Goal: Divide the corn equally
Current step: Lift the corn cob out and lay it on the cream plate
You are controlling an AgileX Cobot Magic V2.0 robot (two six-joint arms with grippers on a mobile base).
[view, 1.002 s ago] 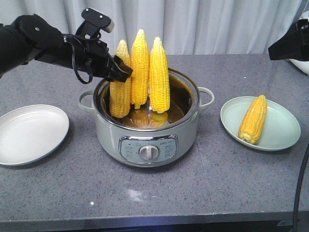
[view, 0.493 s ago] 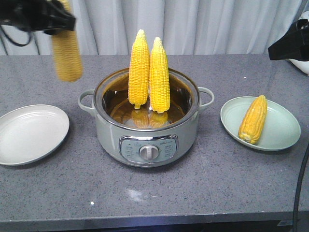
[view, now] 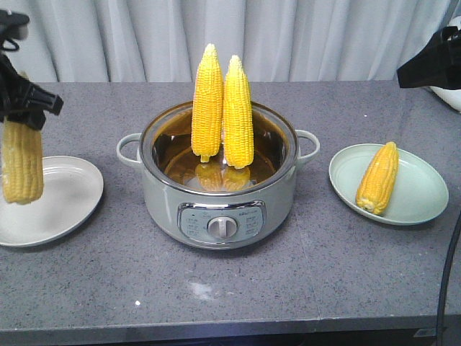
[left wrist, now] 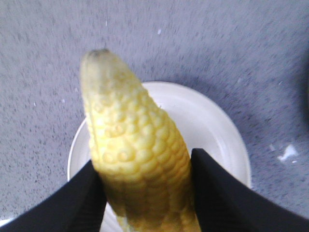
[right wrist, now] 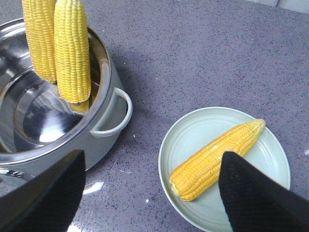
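Observation:
My left gripper point(view: 27, 108) is shut on a corn cob point(view: 21, 169) that hangs upright over the left edge of the white plate point(view: 68, 205). In the left wrist view the cob point(left wrist: 135, 154) sits clamped between both fingers point(left wrist: 217, 193), with the white plate point(left wrist: 212, 125) below. Two more cobs point(view: 222, 108) stand upright in the pot point(view: 220, 209). A fourth cob point(view: 378, 178) lies on the green plate point(view: 425, 194). My right gripper point(right wrist: 149, 193) hangs open high above the counter, to the right of the green plate point(right wrist: 198, 130), holding nothing.
The grey counter's front edge point(view: 230, 328) runs along the bottom. A curtain point(view: 302, 36) hangs behind the table. A white object point(view: 452, 97) shows at the far right edge.
The left gripper has lifted one cob out of the pot, carried it left and lowered it over the white plate. The right arm has barely moved.

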